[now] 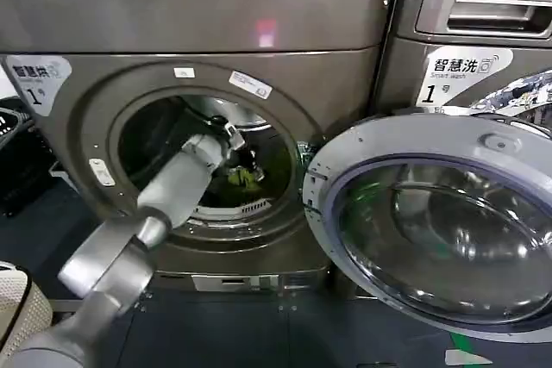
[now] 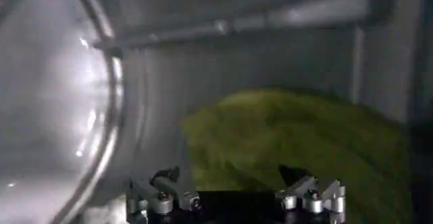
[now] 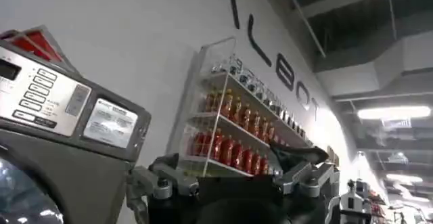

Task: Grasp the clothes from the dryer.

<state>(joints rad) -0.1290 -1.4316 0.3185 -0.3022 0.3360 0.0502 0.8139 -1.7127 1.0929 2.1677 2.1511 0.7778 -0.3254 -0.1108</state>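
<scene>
Your left gripper (image 2: 235,202) is already through the dryer's porthole (image 1: 211,157), jaws spread wide with nothing between them. The clothes (image 2: 298,147) lie straight ahead of those jaws and just beyond the fingertips, a yellow-green heap on the drum floor (image 1: 222,209), its long axis running across the jaw opening. No white piece can be made out, and the heap's near edge is cut off behind the gripper body. Your right gripper (image 3: 233,188) waits outside the dryer, empty, jaws apart, pointing at a wall with shelves
</scene>
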